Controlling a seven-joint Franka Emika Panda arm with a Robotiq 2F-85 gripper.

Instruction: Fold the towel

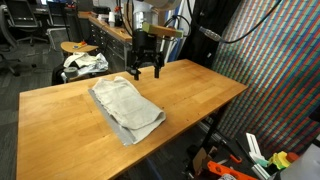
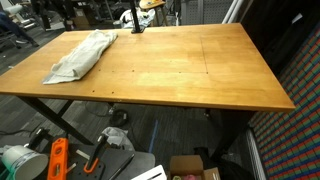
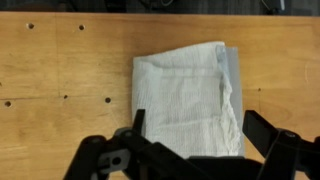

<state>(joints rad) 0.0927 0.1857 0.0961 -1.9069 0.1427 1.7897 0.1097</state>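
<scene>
Towel [image 1: 125, 108]: laid folded on the wooden table [image 1: 195, 85], near one edge.
Gripper [image 1: 146, 68]: held above the towel, fingers spread, nothing grasped.
Risk: layers may be pinched together, bunching the fold.

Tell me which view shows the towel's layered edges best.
The wrist view: the towel lies straight below, large, its layered edge clear. Both exterior views show it whole, but small and oblique.

A: How is the arm [image 1: 143, 12] finished?
B: White casings are seen above; the end effector [image 1: 147, 68] is made in black; linked black fingers [image 3: 138, 122] are shown in the wrist view.
</scene>
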